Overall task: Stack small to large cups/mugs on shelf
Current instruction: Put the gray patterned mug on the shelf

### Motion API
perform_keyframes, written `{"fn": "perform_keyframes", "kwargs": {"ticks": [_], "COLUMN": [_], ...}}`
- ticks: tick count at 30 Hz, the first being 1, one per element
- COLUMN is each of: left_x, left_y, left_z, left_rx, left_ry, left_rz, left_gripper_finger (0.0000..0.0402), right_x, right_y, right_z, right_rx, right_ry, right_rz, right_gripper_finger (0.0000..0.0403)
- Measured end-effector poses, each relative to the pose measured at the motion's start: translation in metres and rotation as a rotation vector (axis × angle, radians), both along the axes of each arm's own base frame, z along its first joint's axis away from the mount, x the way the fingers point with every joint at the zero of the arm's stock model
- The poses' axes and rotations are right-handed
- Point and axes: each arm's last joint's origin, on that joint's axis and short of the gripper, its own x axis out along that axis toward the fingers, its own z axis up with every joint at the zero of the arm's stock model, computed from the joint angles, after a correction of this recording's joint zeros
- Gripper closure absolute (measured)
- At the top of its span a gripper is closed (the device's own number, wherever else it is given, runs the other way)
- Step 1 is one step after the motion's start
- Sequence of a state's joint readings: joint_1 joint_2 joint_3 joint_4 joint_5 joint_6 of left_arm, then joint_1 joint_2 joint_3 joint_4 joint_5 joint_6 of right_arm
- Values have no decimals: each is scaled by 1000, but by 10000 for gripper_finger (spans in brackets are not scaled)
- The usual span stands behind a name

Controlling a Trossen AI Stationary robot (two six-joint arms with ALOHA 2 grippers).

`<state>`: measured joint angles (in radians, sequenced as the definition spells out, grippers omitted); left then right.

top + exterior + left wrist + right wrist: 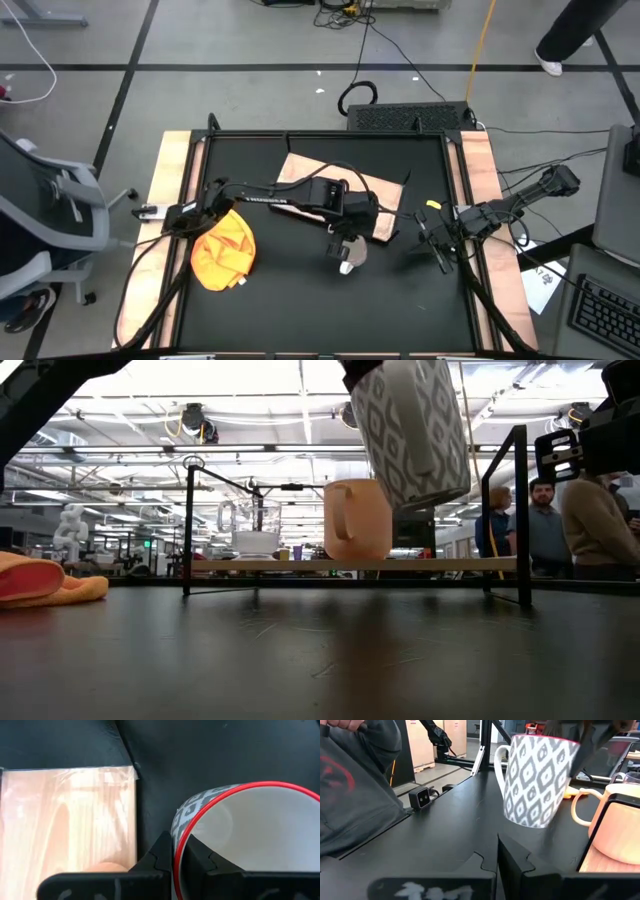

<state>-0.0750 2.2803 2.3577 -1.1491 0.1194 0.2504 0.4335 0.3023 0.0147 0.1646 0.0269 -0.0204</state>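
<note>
Left hand point(174, 862): pinching the rim of the white mug point(250, 845), one finger inside the red-edged lip, one outside on the grey diamond pattern. The mug hangs clear of the worktop point(300, 300), just off the shelf's near edge; in the low view it point(410, 425) tilts slightly, its base below the orange mug's top.

Right hand point(437, 240): pressed together, holding nothing, over the worktop's right side, well apart from the mugs.

Shelf point(380, 195): light-wood board in a thin black frame, at the middle of the worktop, toward the back.

Orange mug point(357, 518): upright on the shelf, handle pointing left in the low view.

Glass cup point(240, 518): clear, on the shelf, left of the orange mug and apart from it.

Cloth point(223, 250): orange-yellow, bunched on the worktop's left side under the left arm.

Background: people point(575, 525) standing beyond the worktop.
</note>
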Motion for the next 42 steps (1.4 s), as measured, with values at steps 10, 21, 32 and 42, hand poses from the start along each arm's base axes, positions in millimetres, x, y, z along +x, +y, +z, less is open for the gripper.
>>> {"fn": "perform_keyframes", "kwargs": {"ticks": [10,21,32,42], "left_x": [-2,3,13,13], "left_y": [-13,-48,-46,-49], "left_z": [0,-39,-77,-79], "left_rx": [-20,-8,44,47], "left_ry": [13,132,212,230], "left_rz": [-15,-75,-45,-28], "left_gripper_finger": [382,383,383,383], "right_x": [0,0,0,0], "right_y": [0,0,0,0], "right_z": [0,-1,-1,-1], "right_rx": [1,1,3,2], "right_ry": [3,9,14,17], "right_rz": [0,-1,-2,-1], "right_gripper_finger": [403,403,403,403]}}
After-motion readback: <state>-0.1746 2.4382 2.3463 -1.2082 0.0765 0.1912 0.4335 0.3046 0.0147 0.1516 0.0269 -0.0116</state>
